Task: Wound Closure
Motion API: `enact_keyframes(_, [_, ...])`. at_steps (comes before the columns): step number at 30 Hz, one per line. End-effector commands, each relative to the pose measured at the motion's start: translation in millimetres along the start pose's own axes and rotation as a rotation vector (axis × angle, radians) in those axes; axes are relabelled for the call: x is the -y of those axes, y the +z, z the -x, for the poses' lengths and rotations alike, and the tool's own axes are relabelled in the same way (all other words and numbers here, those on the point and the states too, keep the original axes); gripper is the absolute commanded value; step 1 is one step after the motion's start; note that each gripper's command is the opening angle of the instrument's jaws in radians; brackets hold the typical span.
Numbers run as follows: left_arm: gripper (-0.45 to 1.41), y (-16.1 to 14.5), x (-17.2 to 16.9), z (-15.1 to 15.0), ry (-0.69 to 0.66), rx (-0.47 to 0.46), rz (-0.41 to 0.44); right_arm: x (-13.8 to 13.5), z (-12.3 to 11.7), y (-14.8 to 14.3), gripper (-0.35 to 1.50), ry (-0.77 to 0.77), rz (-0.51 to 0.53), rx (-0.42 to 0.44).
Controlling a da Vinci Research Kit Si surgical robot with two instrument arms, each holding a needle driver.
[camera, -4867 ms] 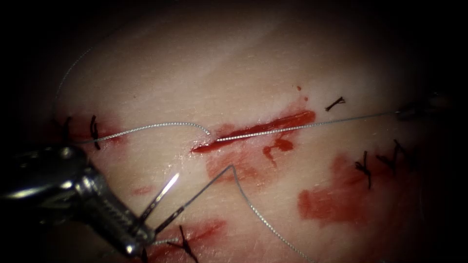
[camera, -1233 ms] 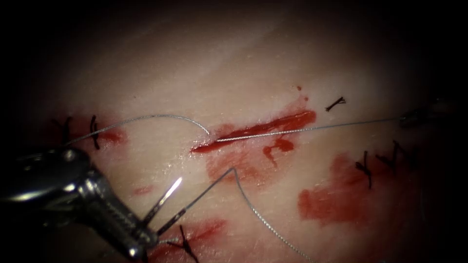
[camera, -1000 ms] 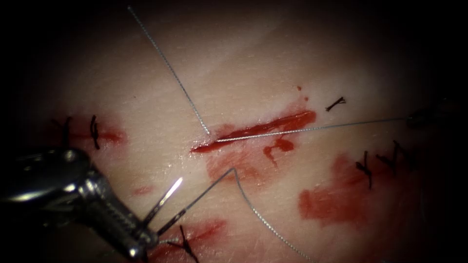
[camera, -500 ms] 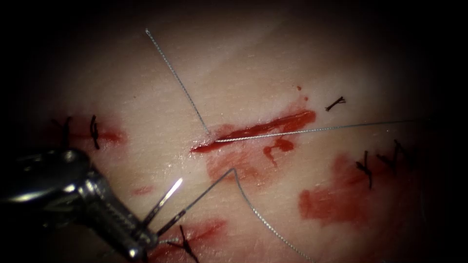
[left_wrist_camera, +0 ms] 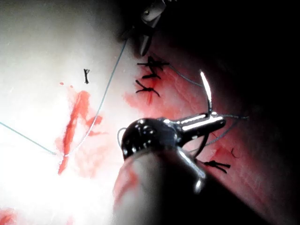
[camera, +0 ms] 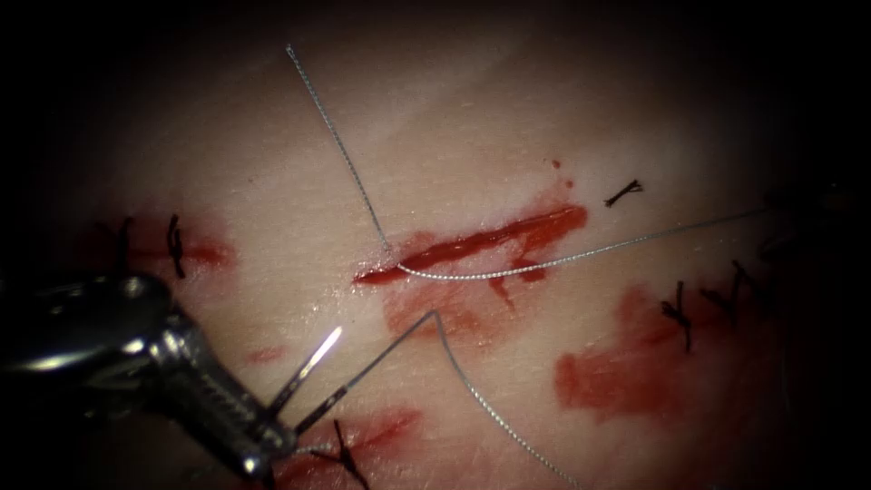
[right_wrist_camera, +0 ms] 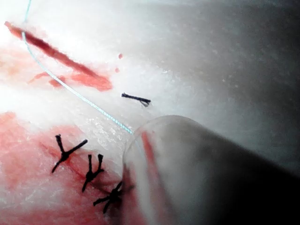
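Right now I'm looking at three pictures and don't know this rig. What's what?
It is a bench surgical robot with two thin arms, each ending in a small pincer. One picture looks down through an endoscope; the other two come from cameras near each arm's wrist.

The surface is pork belly tissue with a red cut, red fluid and finished black stitches.

The left pincer is shut on the curved needle about mid-curve; the needle is out of the tissue, left of the cut. The thread passes through the cut and runs right toward the right arm's tool; I cannot tell whether that tool holds it.
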Motion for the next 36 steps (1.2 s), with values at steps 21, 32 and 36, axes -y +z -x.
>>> enact_keyframes(21, [-0.45, 0.3, 0.7, 0.4, 0.0, 0.004, 0.003, 7.9, -15.9, 9.1, 0.83, -0.315, 0.011, -0.132])
enact_keyframes(32, [-0.45, 0.3, 0.9, 0.5, 0.001, 0.006, 0.003, 10.4, -17.6, 12.5, 0.69, -0.374, 0.02, -0.118])
enact_keyframes(36, [-0.45, 0.3, 0.9, 0.5, 0.0, 0.006, 0.003, 10.9, -17.2, 13.1, -0.35, -0.386, -0.064, -0.119])
